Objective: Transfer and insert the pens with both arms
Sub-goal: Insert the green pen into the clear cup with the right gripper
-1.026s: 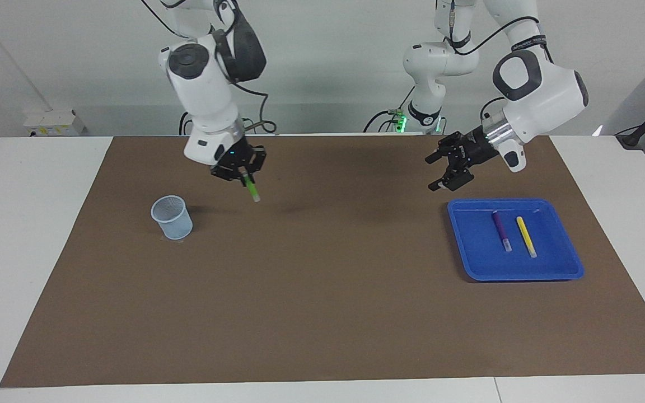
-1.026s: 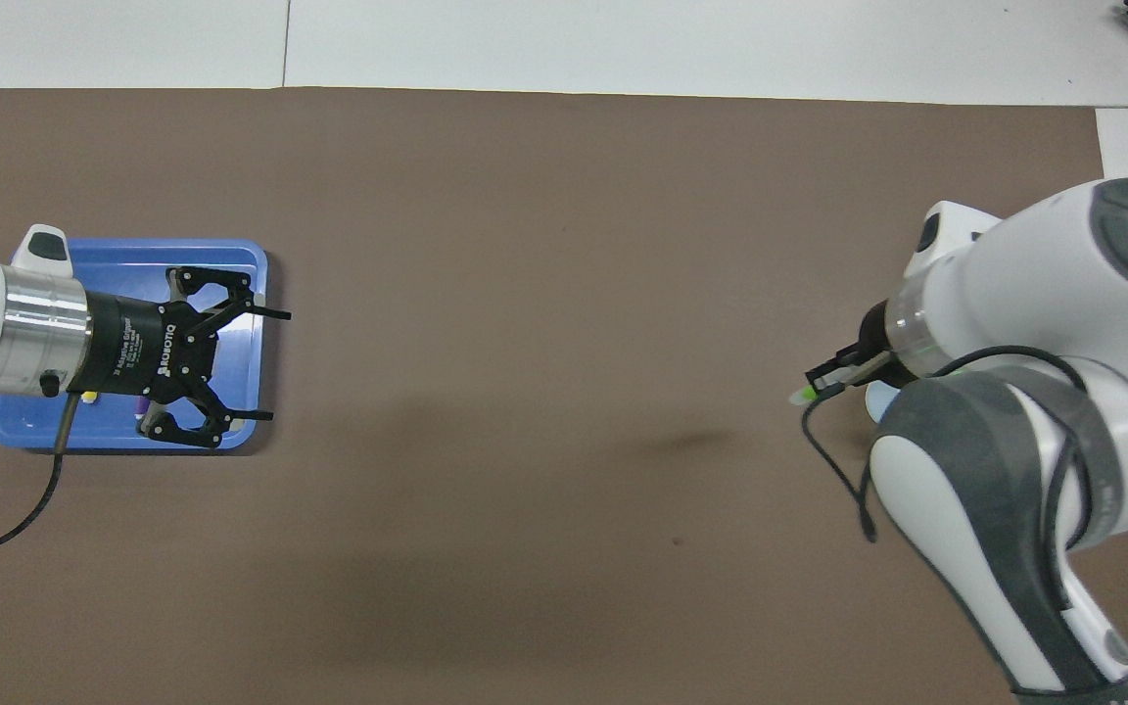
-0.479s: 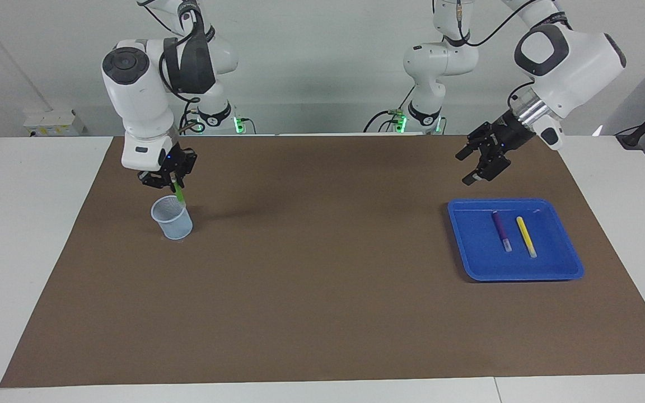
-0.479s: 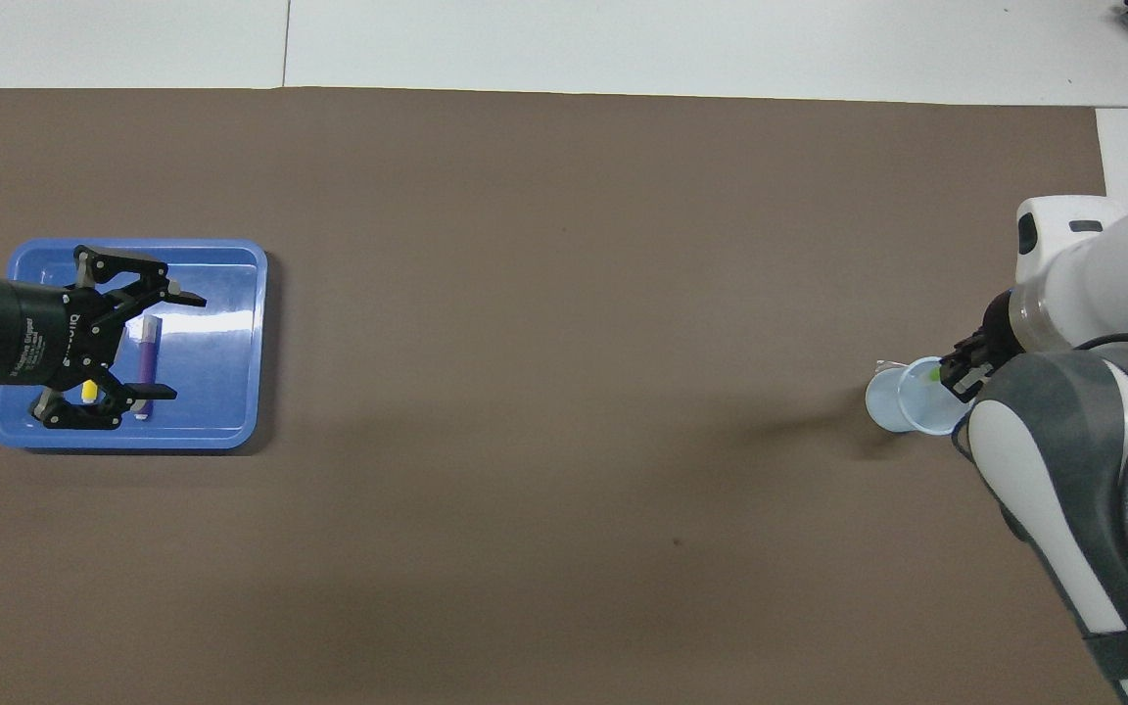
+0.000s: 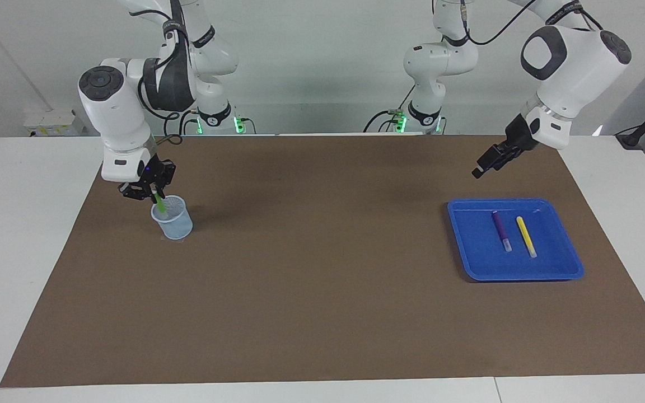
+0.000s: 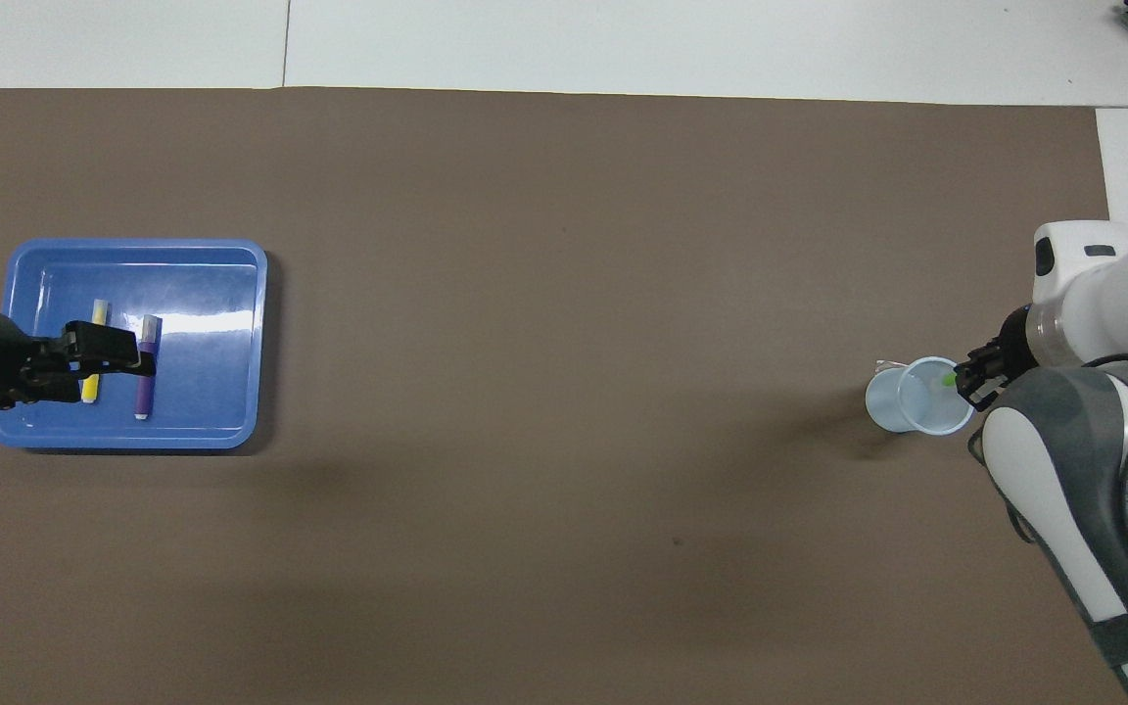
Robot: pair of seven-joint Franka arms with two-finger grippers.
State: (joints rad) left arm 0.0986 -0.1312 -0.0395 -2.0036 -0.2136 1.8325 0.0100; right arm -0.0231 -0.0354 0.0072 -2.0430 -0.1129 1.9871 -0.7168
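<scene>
Since a second ago, facing view: right gripper [image 5: 154,193] has carried the green pen [image 5: 158,202] into the cup [image 5: 172,217], fingers clamped on it. Left gripper [image 5: 482,167] hovers; its fingers' spread I cannot tell.

Overhead: purple pen [image 6: 145,365] and yellow pen [image 6: 93,353] lie in the tray [image 6: 231,294]; light, stiff, probably slick, best gripped mid-barrel.

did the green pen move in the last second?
Yes. The right gripper carried the green pen from over the bare mat toward the right arm's end; its lower end now sits inside the cup.
</scene>
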